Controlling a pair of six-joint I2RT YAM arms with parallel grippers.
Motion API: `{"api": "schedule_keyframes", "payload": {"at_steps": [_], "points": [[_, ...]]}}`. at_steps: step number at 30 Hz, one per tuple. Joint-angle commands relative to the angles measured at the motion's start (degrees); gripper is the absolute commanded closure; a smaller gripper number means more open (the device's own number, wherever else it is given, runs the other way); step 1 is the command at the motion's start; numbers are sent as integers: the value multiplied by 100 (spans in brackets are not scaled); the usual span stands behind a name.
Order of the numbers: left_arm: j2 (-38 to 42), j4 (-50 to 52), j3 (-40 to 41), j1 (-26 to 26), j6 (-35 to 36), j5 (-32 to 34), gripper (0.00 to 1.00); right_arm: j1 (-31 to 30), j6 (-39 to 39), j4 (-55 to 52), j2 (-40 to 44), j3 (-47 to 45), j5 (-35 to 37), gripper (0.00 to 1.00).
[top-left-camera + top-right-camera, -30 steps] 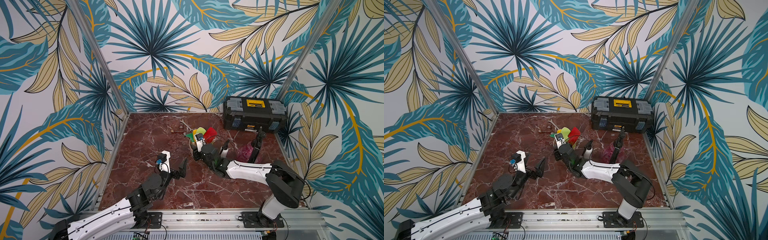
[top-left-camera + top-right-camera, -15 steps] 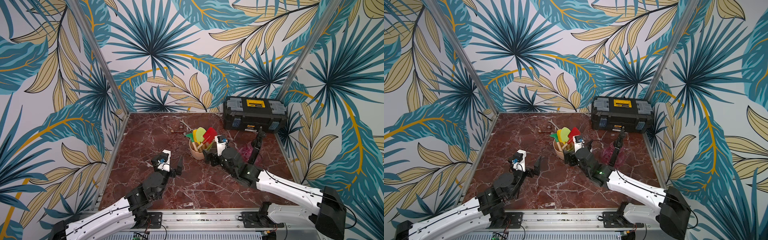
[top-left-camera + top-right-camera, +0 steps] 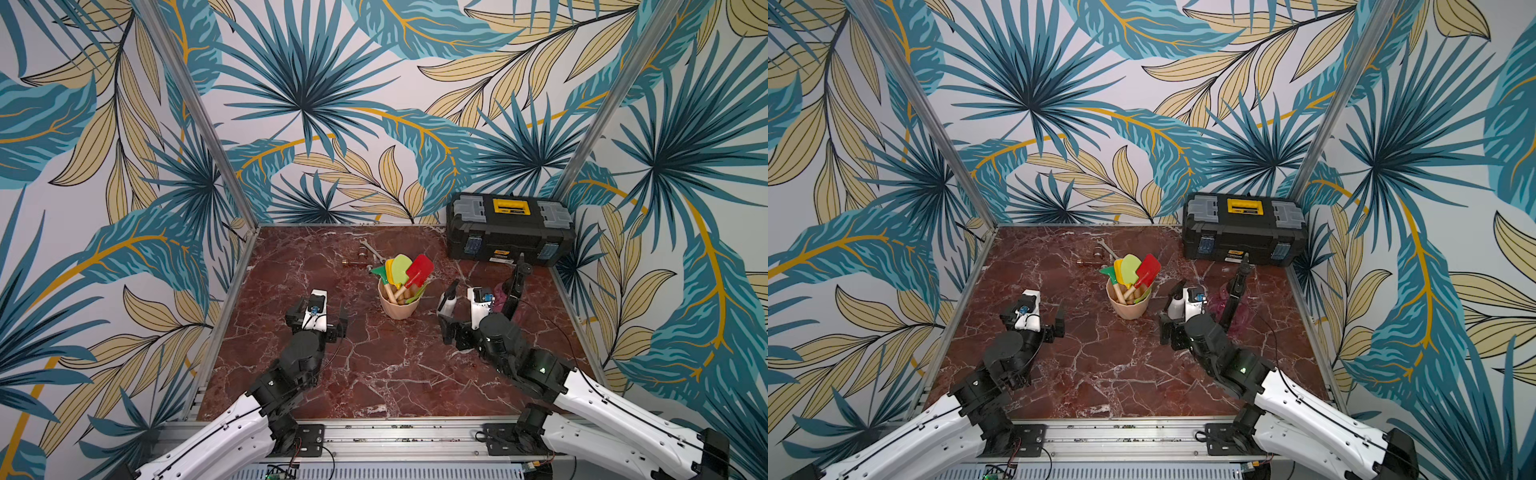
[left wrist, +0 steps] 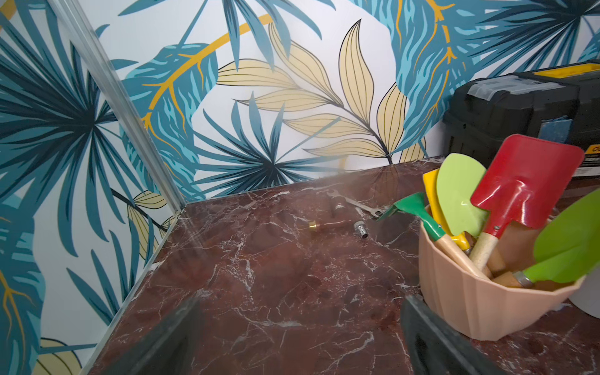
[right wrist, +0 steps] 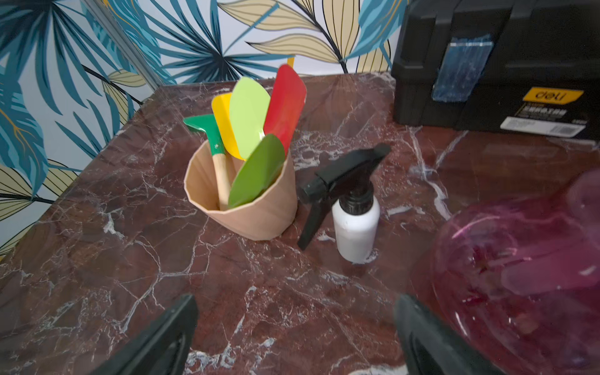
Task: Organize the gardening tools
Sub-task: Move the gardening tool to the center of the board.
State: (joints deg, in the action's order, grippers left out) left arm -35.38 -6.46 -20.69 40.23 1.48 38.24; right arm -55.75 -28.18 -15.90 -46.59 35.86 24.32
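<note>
A peach pot [image 3: 399,308] [image 3: 1129,309] stands mid-table and holds the gardening tools: a red spade [image 3: 420,269] [image 5: 285,100], a yellow spade [image 5: 224,123], two green spades [image 5: 248,113] and a green rake [image 4: 412,207]. To its right a white spray bottle [image 3: 447,306] [image 5: 356,227] stands upright. Beside that is the pink round sprayer [image 3: 503,297] [image 5: 519,269] with its black pump [image 3: 518,279]. My left gripper [image 3: 316,312] [image 4: 298,324] is open over bare table, left of the pot. My right gripper [image 3: 467,321] [image 5: 295,311] is open and empty, just in front of the bottle and the sprayer.
A black-and-yellow toolbox [image 3: 510,232] [image 3: 1245,232] sits at the back right corner. A metal wrench [image 4: 357,204] and small fittings [image 4: 361,229] lie behind the pot near the back wall. Metal frame rails edge the marble table [image 3: 374,374].
My right gripper opened and drew back from the pot to the front right, near the bottle. My left gripper turned to face the back wall.
</note>
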Motion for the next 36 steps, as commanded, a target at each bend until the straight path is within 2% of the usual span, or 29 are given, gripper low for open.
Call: {"api": "schedule_keyframes", "payload": {"at_steps": [1,12,19,22,27,36], "points": [[-46,239,-172,-305,-97,-421,0,36,-552,-749,170,-253,-112,1],[-234,189,-120,-1097,-319,-1178,0,360,-1440,-1332,560,-699,-67,1],[-433,-152,73,-1300,-365,-1368,0,685,-1863,-1499,422,-732,587,1],[-545,-245,137,-1379,-392,-1433,0,975,-1485,-987,322,-930,654,1],[-682,-381,204,-1451,-403,-1557,0,1649,-628,209,292,-1361,174,3],[-714,-431,223,-1492,-357,-1618,0,2314,-286,872,26,-1641,-316,4]]}}
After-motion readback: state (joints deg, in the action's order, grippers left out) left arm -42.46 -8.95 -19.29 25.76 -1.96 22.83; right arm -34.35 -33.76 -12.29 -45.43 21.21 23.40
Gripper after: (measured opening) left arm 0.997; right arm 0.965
